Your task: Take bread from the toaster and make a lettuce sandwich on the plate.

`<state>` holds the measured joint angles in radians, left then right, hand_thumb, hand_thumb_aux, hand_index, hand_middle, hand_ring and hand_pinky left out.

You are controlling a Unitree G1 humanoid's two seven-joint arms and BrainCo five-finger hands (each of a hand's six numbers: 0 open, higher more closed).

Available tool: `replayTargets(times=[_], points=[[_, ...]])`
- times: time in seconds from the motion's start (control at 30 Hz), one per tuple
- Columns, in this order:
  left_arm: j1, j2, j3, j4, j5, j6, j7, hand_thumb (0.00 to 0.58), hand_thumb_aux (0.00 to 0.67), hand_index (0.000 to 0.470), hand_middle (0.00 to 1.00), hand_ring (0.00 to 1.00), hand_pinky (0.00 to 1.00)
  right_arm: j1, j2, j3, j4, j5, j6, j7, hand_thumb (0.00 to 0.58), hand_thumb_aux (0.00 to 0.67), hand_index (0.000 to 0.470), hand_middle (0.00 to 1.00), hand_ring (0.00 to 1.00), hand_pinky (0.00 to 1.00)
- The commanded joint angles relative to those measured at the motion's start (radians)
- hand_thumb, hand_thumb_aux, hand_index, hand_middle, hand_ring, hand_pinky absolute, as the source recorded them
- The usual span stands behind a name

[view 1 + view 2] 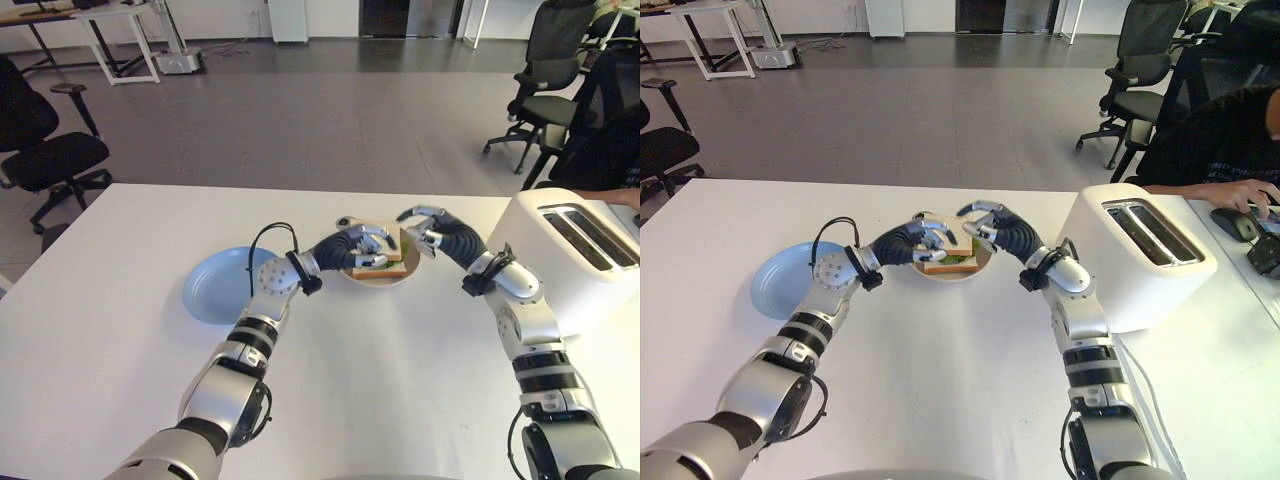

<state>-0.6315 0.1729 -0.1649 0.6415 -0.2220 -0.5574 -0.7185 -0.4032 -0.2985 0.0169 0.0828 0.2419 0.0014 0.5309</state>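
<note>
A sandwich [948, 260] of toast with green lettuce showing at its edge lies on a small tan plate [962, 275] at the middle of the white table. My left hand [925, 241] hovers over the sandwich's left side, fingers curled above the top slice. My right hand [985, 222] hovers at the plate's far right rim, fingers loosely bent, holding nothing. The white toaster [1140, 255] stands to the right, its two slots dark.
A blue plate [212, 287] with nothing on it sits left of the tan plate, beside my left forearm. The toaster stands close to my right forearm. Bare white tabletop [380, 380] stretches toward the near edge.
</note>
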Motion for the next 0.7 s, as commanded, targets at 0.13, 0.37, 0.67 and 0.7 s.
replayTargets(times=[0.13, 0.37, 0.67, 0.7], points=[[0.320, -0.050, 0.187, -0.599, -0.131, 0.275, 0.357, 0.000, 0.000, 0.000, 0.00, 0.00, 0.00, 0.122, 0.155, 0.007, -0.275, -0.169, -0.034, -0.320, 0.000, 0.000, 0.000, 0.00, 0.00, 0.00], [0.416, -0.052, 0.222, -0.728, 0.032, 0.274, 0.513, 0.000, 0.000, 0.000, 0.00, 0.00, 0.00, 0.126, 0.213, -0.002, -0.220, -0.228, -0.130, -0.437, 0.000, 0.000, 0.000, 0.00, 0.00, 0.00], [0.428, -0.065, 0.208, -0.701, 0.084, 0.218, 0.529, 0.000, 0.000, 0.000, 0.00, 0.00, 0.00, 0.125, 0.234, 0.009, -0.173, -0.231, -0.182, -0.441, 0.000, 0.000, 0.000, 0.00, 0.00, 0.00], [0.428, -0.065, 0.208, -0.701, 0.085, 0.217, 0.528, 0.000, 0.000, 0.000, 0.00, 0.00, 0.00, 0.125, 0.233, 0.009, -0.171, -0.231, -0.184, -0.441, 0.000, 0.000, 0.000, 0.00, 0.00, 0.00]])
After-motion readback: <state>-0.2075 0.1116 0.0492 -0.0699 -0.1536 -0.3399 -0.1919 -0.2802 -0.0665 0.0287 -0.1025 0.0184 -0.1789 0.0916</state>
